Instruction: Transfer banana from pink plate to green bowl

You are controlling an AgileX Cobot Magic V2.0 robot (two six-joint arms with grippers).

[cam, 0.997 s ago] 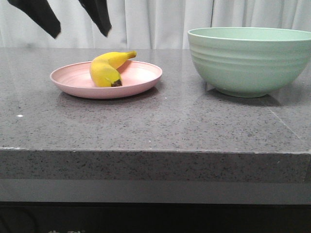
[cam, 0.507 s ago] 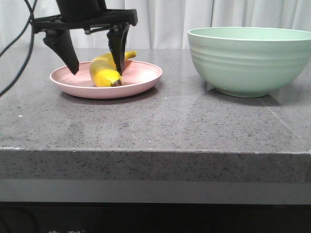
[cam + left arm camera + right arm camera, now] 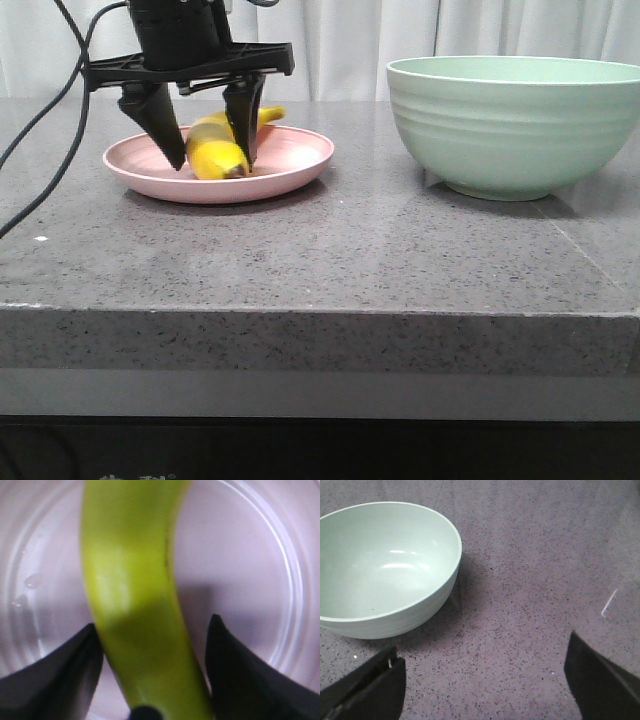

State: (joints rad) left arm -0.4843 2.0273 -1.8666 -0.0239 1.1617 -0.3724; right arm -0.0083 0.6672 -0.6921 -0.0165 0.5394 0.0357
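Observation:
The yellow banana (image 3: 215, 150) lies on the pink plate (image 3: 290, 160) at the left of the table. My left gripper (image 3: 212, 163) is down on the plate, one black finger on each side of the banana. In the left wrist view the banana (image 3: 130, 580) fills the space between the fingers of the left gripper (image 3: 154, 622). One finger touches it and a narrow strip of the plate (image 3: 240, 580) shows beside the other. The green bowl (image 3: 510, 130) stands empty at the right. My right gripper (image 3: 482, 645) is open over bare table beside the bowl (image 3: 380, 570).
The grey speckled stone table (image 3: 350, 260) spans the view, with its front edge close to the camera. A white curtain hangs behind. The left arm's cable (image 3: 45, 120) hangs at the far left.
My left gripper came down from above onto the plate. Its fingers have drawn in from wide apart to close on either side of the banana.

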